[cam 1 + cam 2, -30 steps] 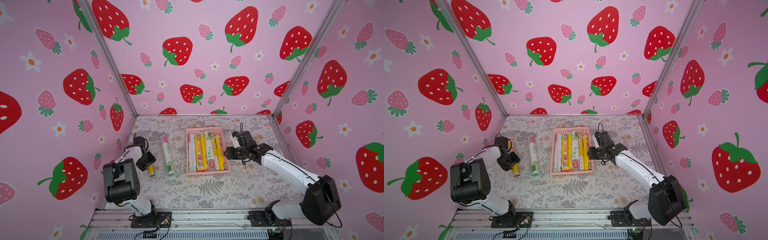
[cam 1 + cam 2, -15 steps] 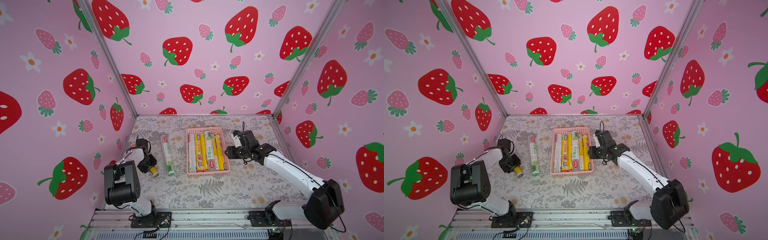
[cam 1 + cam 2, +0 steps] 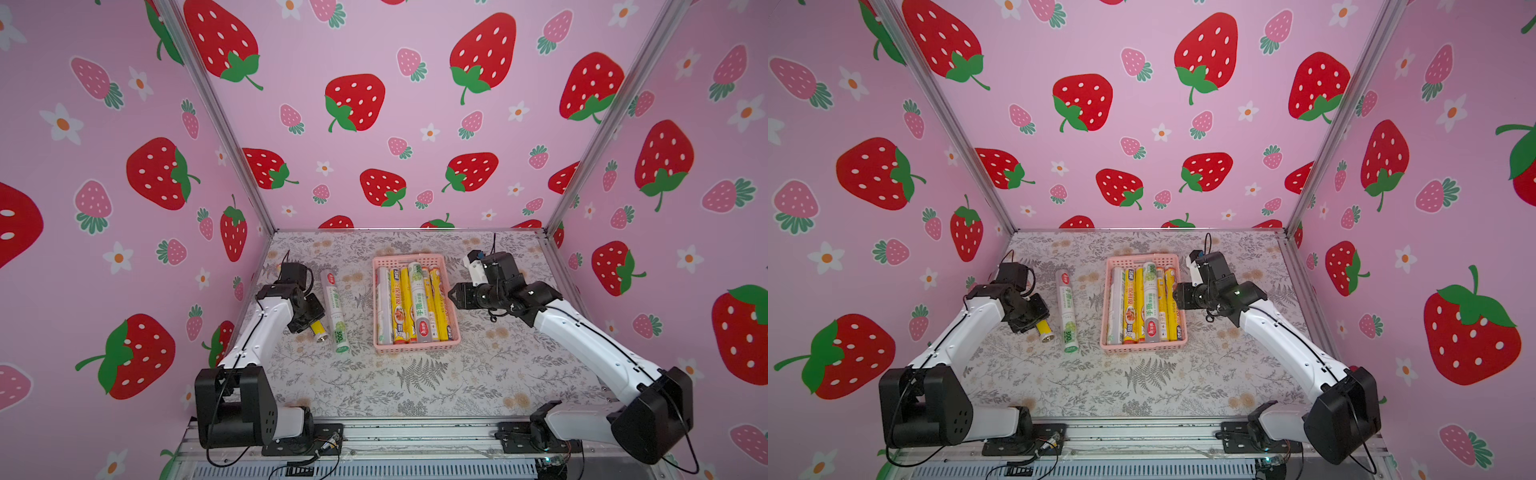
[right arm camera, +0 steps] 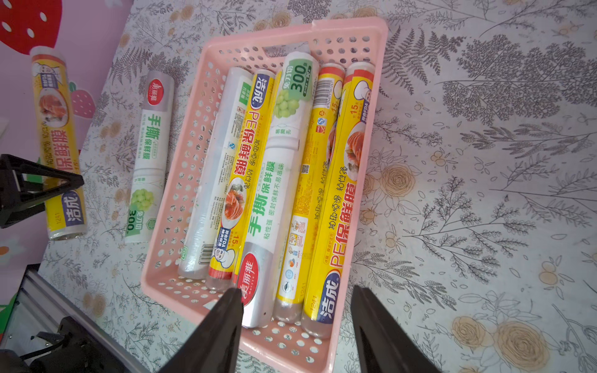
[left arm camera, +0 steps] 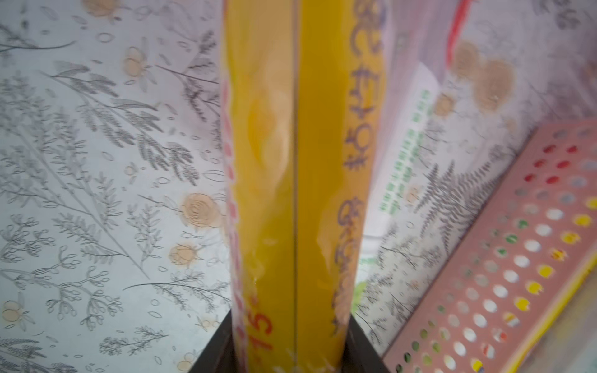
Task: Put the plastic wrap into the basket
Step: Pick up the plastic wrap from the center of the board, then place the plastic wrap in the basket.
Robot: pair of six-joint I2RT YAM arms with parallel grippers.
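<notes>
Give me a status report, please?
Left gripper shut on yellow roll. Right gripper open at basket. White-green roll lies between, in the way.

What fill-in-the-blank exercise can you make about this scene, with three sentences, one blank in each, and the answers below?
The held roll, clamped in the jaws of the left gripper, is ___ in colour.
The rolls lying in the basket number ___.
The jaws of the right gripper stand ___ and hold nothing.
Missing words: yellow; six; open.
</notes>
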